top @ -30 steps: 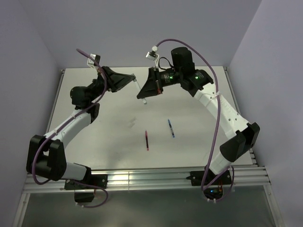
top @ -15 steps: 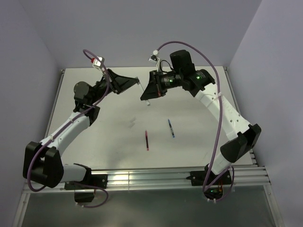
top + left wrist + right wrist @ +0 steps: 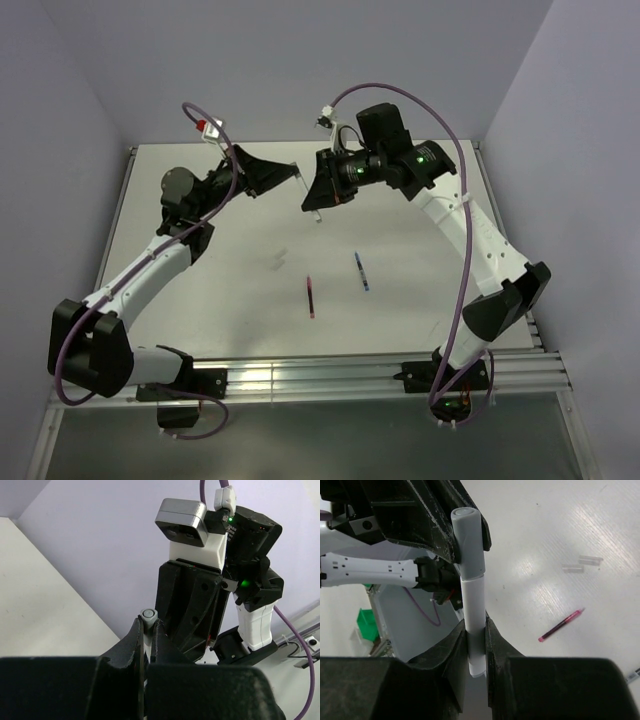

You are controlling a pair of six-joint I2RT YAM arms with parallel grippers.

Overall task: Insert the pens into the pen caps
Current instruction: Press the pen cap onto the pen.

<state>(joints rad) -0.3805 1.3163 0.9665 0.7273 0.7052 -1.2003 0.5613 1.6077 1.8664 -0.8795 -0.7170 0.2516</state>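
My left gripper [image 3: 292, 170] [image 3: 148, 622] is shut on a thin white pen with a round grey end [image 3: 148, 614] that sticks out past the fingertips. Just to its right, my right gripper [image 3: 312, 196] [image 3: 476, 630] is shut on the same white pen [image 3: 474, 605], held crosswise, whose upper part sits in a grey cap [image 3: 468, 542]. The black left fingers hold that cap in the right wrist view. Both grippers hang above the table's far middle. A red pen [image 3: 310, 297] [image 3: 561, 625] and a dark blue pen [image 3: 360, 271] lie on the white table [image 3: 430, 290]. Two clear pen caps [image 3: 582, 563] lie beyond the red pen.
Lilac walls close in the table at the back and on both sides. A metal rail [image 3: 320, 375] carrying the arm bases runs along the near edge. A green bin [image 3: 365, 622] shows off the table in the right wrist view.
Both grippers have drifted a little to the right and stay close together. The left arm's elbow has lifted. Neither grip has changed.
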